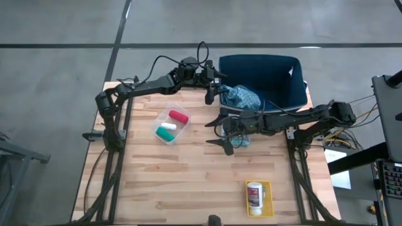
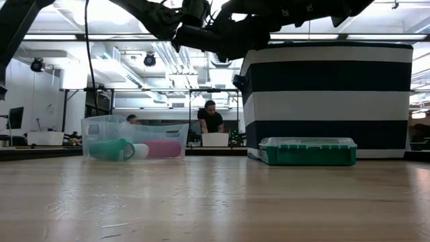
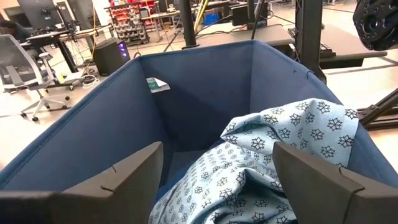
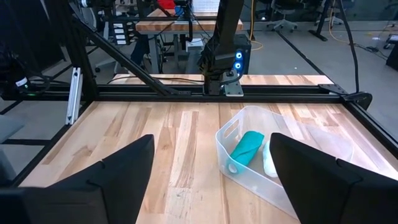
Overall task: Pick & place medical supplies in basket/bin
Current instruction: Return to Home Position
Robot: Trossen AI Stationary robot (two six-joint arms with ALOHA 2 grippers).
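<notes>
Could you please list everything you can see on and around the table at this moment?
table: one, light wood.
blue bin: one, navy, far right of the table.
light-blue patterned cloth: one, heaped in the blue bin's front-left corner.
clear bin: one, transparent, left of centre.
cylinders: three, lying in the clear bin: red cylinder, white cylinder, green cylinder.
yellow bin: one, near right.
white pill bottle: one, lying in the yellow bin.
green case: one, clear lid, beside the blue bin.
people: at least two, one in a dark top, in the room behind.
left gripper: open, over the cloth.
right gripper: open, right of the clear bin.
</notes>
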